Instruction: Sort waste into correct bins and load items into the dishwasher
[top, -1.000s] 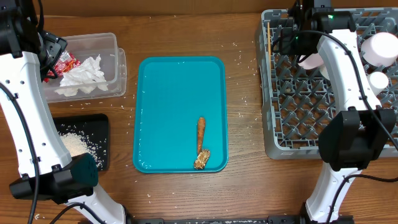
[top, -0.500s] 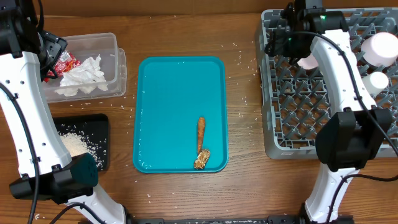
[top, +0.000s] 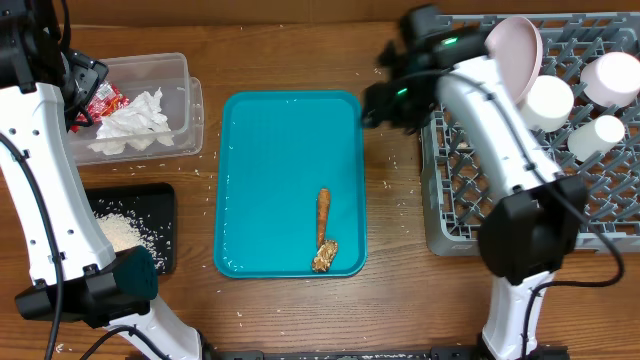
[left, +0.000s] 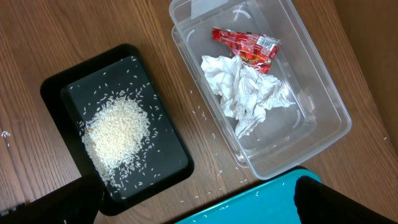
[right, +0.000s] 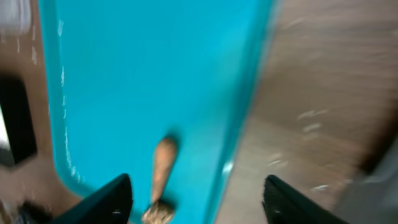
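Note:
An orange carrot (top: 323, 214) (right: 163, 163) and a brown food scrap (top: 324, 257) (right: 155, 214) lie on the teal tray (top: 280, 150). My right gripper (top: 382, 100) (right: 199, 205) hovers open and empty over the tray's upper right edge. The clear tub (top: 185, 95) (left: 323, 118) holds a crumpled napkin (top: 130, 125) (left: 245, 93) and a red wrapper (top: 103, 100) (left: 245, 45). Rice (top: 118, 232) (left: 118, 130) lies in the black tray (top: 160, 205) (left: 168, 168). My left gripper (top: 82, 80) (left: 205, 214) hangs open above the bins. In the grey rack (top: 480, 190) stand a pink plate (top: 515, 45), two bowls (top: 548, 100) (top: 612, 75) and a cup (top: 592, 135).
Loose rice grains lie scattered on the wooden table (top: 395, 290) around the teal tray and between the bins. The rack fills the right side, with its left wall close to the tray. The right wrist view is motion-blurred.
My right arm has swung left off the rack to the teal tray's edge, jaws wider. The plate now stands upright in the rack. The left arm has not moved.

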